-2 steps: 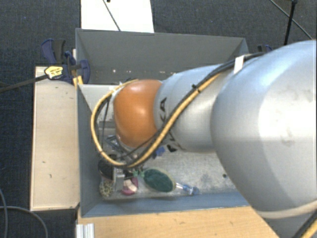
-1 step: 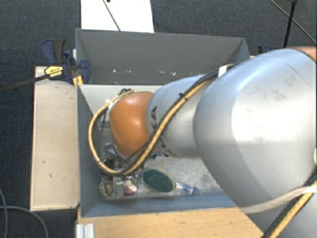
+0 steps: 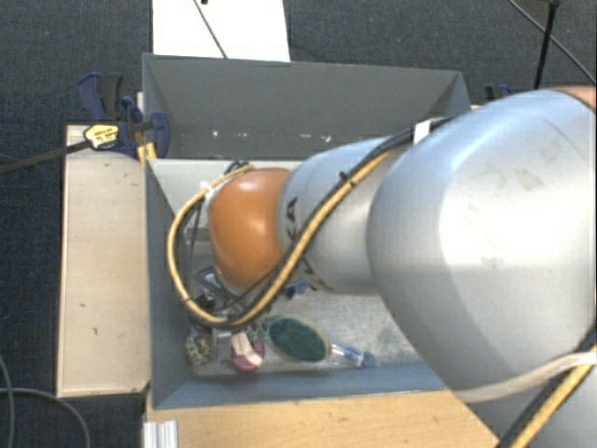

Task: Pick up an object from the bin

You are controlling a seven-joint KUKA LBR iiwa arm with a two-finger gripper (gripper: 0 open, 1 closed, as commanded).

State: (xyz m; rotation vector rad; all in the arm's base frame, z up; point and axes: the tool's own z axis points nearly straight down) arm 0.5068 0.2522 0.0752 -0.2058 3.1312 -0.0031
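Reaching in from the right, the end effector (image 3: pixel 209 299) is seen low over the bin's (image 3: pixel 280 387) near-left corner; how far it is opened cannot be told. Just below it, a speckled lump (image 3: pixel 198 348) and a pink-and-white piece (image 3: pixel 245 353) are found. A green oval (image 3: pixel 298 340) is laid beside them, its long axis running left to right, tilted slightly downward.

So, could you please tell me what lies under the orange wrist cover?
Beside the orange cover lie a dark green oval pad, a pink-and-white piece and a speckled lump; the bin floor directly beneath it is hidden.
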